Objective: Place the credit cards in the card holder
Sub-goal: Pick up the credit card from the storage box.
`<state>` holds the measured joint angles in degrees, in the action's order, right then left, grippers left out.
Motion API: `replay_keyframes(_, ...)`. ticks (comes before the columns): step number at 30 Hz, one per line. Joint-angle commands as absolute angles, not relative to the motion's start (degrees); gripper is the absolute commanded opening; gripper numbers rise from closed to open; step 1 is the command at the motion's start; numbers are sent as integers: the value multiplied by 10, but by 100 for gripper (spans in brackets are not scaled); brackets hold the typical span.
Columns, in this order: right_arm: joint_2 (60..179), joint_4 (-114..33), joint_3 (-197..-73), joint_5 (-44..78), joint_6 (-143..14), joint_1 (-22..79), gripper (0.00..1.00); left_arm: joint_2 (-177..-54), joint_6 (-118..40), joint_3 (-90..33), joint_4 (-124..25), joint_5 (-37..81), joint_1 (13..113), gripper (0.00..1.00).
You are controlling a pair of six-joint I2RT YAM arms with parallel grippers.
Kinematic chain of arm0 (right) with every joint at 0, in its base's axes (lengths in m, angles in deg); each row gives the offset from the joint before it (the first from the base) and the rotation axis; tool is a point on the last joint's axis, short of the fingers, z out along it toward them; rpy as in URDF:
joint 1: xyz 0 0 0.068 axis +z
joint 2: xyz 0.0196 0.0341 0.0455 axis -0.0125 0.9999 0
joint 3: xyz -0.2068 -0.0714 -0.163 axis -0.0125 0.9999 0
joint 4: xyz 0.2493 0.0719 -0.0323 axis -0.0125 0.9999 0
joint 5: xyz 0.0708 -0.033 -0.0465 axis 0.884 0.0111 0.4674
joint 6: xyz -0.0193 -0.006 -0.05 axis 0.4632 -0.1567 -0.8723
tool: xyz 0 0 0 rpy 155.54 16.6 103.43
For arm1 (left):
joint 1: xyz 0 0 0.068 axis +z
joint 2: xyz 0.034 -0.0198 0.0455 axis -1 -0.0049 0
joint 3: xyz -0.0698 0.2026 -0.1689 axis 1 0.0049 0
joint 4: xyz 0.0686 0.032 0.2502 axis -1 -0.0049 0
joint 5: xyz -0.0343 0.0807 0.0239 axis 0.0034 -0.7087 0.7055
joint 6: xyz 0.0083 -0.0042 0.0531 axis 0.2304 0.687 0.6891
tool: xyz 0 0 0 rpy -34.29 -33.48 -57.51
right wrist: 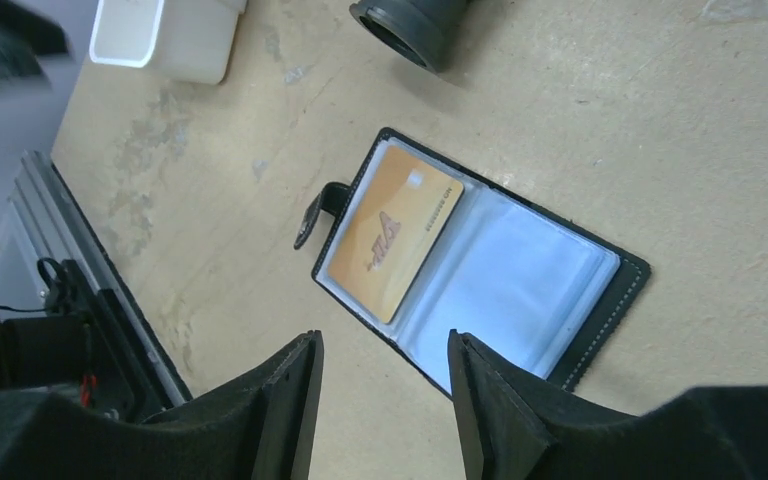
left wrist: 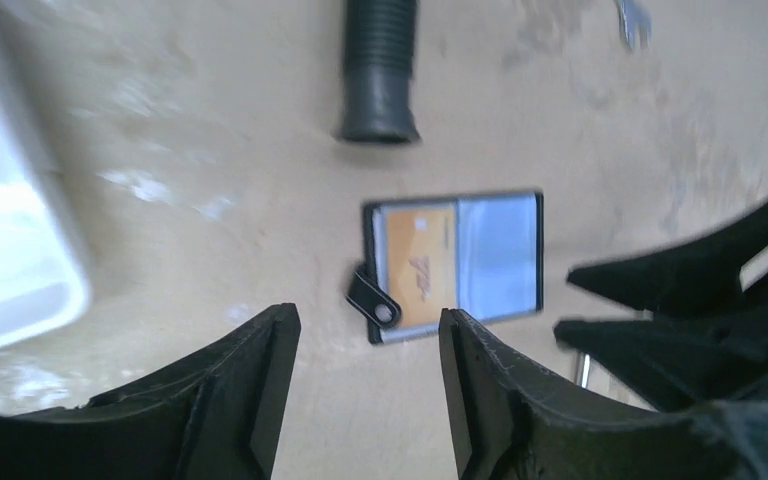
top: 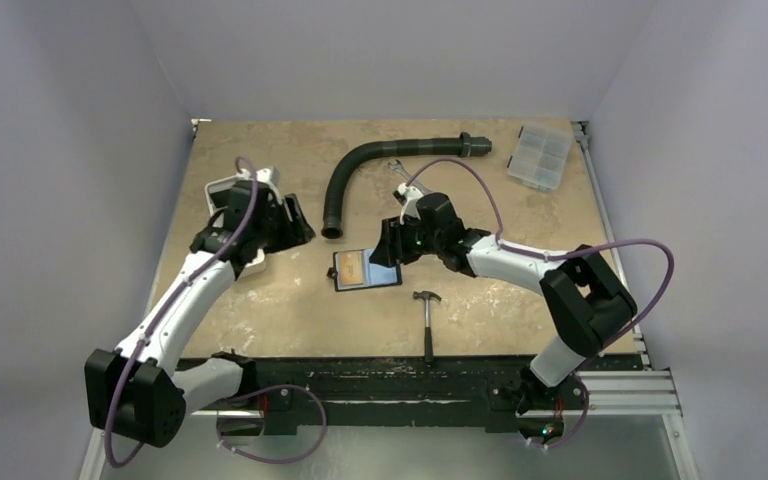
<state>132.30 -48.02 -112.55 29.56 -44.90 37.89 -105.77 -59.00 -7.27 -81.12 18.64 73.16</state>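
Orange card [right wrist: 392, 232] sits in the open holder's [right wrist: 520, 285] left pocket at frame centre, my left gripper [left wrist: 368, 325] and right gripper [right wrist: 382, 350] spread and empty, so one insertion looks done; next needs another card, none visible.

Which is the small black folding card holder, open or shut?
Open: the card holder lies spread flat on the beige table, both clear pockets facing up, an orange card in one, strap unsnapped.
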Motion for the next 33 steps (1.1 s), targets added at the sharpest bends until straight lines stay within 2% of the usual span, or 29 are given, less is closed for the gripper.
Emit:
replay_keyframes(1, 1299, -520, -1084, 266, -507, 380, 56, -1025, -627, -128, -830, 83, 807, 59)
replay_keyframes(2, 1293, -527, -1077, 266, -512, 380, 56, -1025, -656, -138, -827, 48, 819, 61)
replay_keyframes(4, 1280, -538, -1065, 264, -514, 378, 56, -1029, -735, -156, -818, -65, 834, 75)
replay_keyframes(6, 1261, -556, -1049, 273, -512, 375, 56, -1036, -782, -161, -780, -138, 842, 82)
replay_keyframes(10, 1237, -571, -1025, 273, -510, 371, 56, -1084, -834, -170, -682, -181, 872, 83)
replay_keyframes(17, 1218, -583, -1009, 273, -506, 363, 56, -1243, -1002, -238, -699, -40, 978, 86)
replay_keyframes(23, 1221, -592, -1006, 284, -501, 360, 55, -1318, -1065, -223, -613, -9, 1008, 87)
replay_keyframes(33, 1229, -595, -1006, 285, -499, 356, 54, -1408, -1138, -228, -575, 3, 1010, 85)
